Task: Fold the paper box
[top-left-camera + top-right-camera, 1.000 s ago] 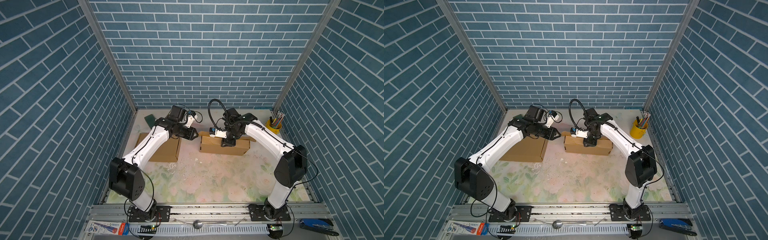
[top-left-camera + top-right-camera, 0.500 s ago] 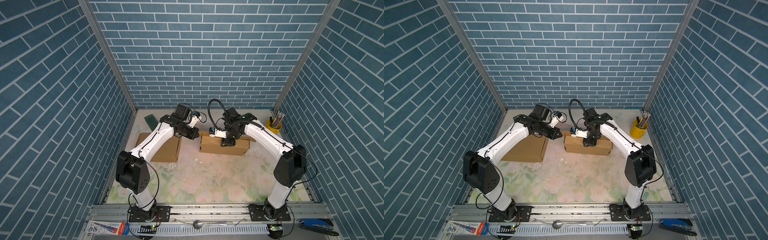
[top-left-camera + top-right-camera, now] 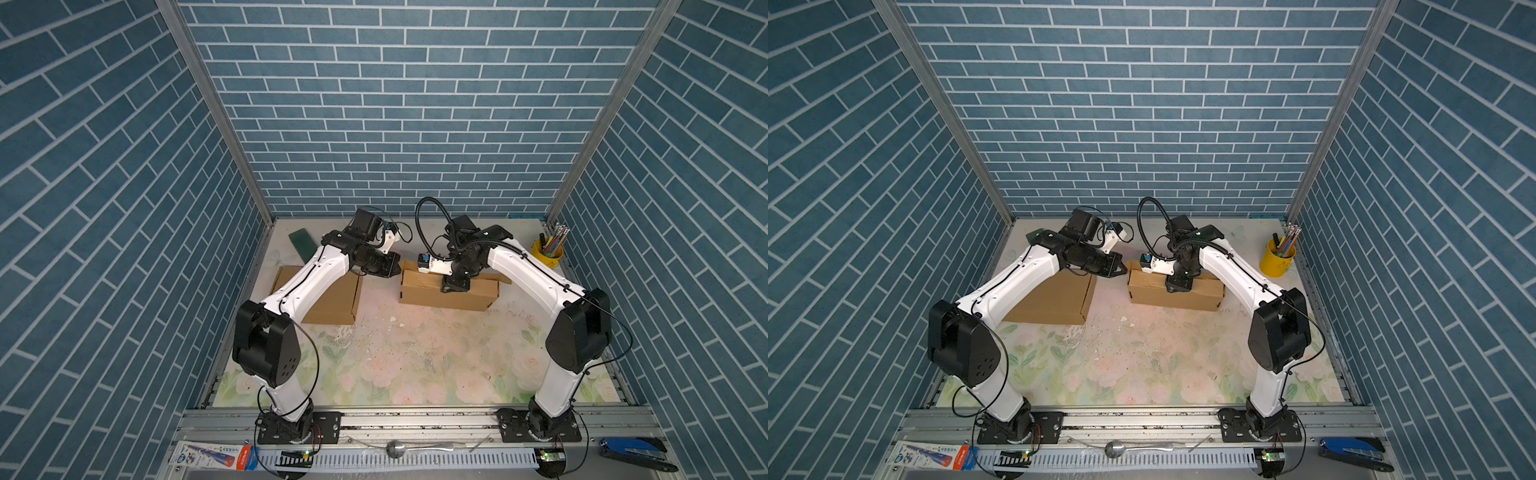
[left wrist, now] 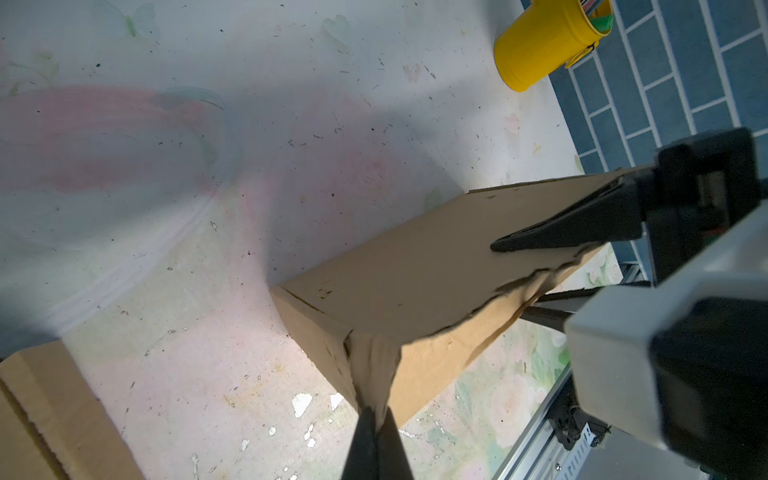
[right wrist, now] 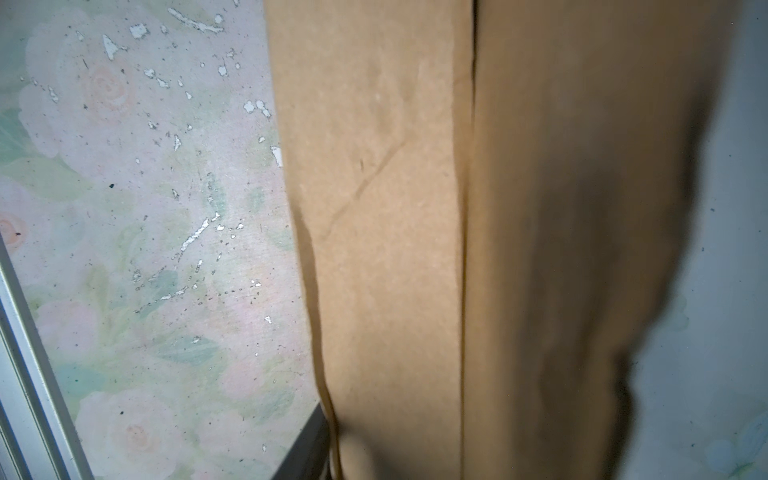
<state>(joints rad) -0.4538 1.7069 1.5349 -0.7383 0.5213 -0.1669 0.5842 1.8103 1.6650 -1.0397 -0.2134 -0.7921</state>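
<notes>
- Left hand (image 4: 375, 419) clamped shut on the end corner of the box (image 3: 451, 296).
- Right hand (image 3: 455, 286) down on box top, jaws part-open; can't tell if it grips.
- Box on surface (image 3: 415, 357), back centre, between both hands.

Mat front (image 3: 415, 357) open; slim gap btwn flat cardboard (image 3: 336, 307) and paper box (image 3: 428, 294); pencil cup (image 3: 547, 255) back-R corner.

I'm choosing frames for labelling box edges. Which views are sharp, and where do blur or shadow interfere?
Both top views: sharp and evenly lit, though the paper box is small. Left wrist view: box corner crisp, the left gripper pinching its flap; soft shadows dim the mat. Right wrist view: the box looms close, soft-focused, half shadowed.
</notes>
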